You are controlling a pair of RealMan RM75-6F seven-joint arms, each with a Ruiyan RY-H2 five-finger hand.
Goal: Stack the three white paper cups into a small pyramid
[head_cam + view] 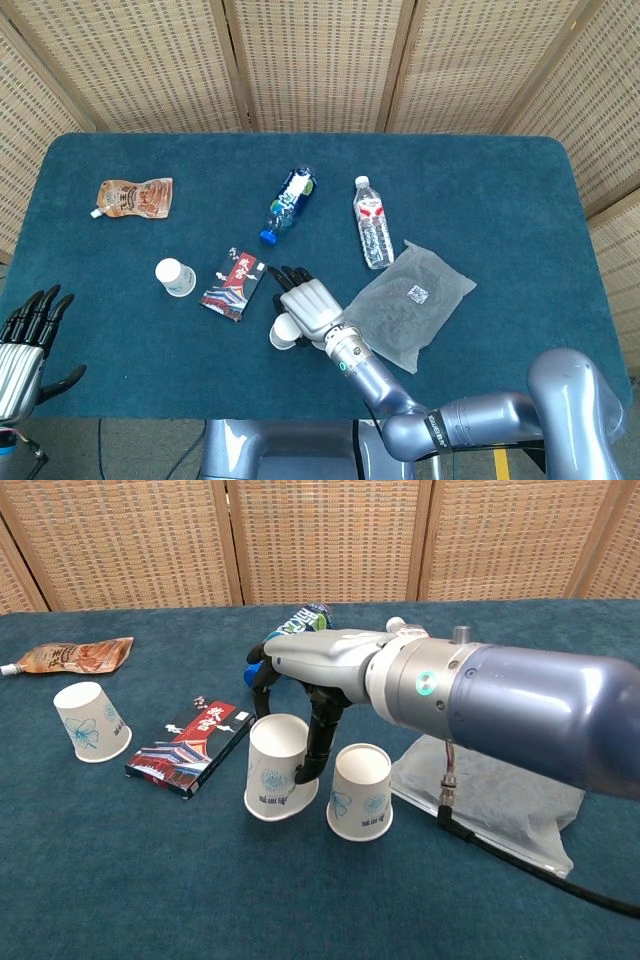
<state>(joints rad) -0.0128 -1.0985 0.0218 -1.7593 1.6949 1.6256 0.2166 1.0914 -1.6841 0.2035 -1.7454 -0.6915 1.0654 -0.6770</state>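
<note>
Just below robot hand [305, 680], held cup [276, 766]

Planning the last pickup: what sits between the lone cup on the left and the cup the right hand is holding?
The red-and-black packet lies flat between the lone cup and the held cup in the right hand; both views show it, otherwise bare blue cloth.

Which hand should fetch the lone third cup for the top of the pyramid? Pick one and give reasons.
Left, probably. The left hand is open and idle at the table's near left edge, on the same side as the lone paper cup. The right hand holds the cup beside the other base cup.
</note>
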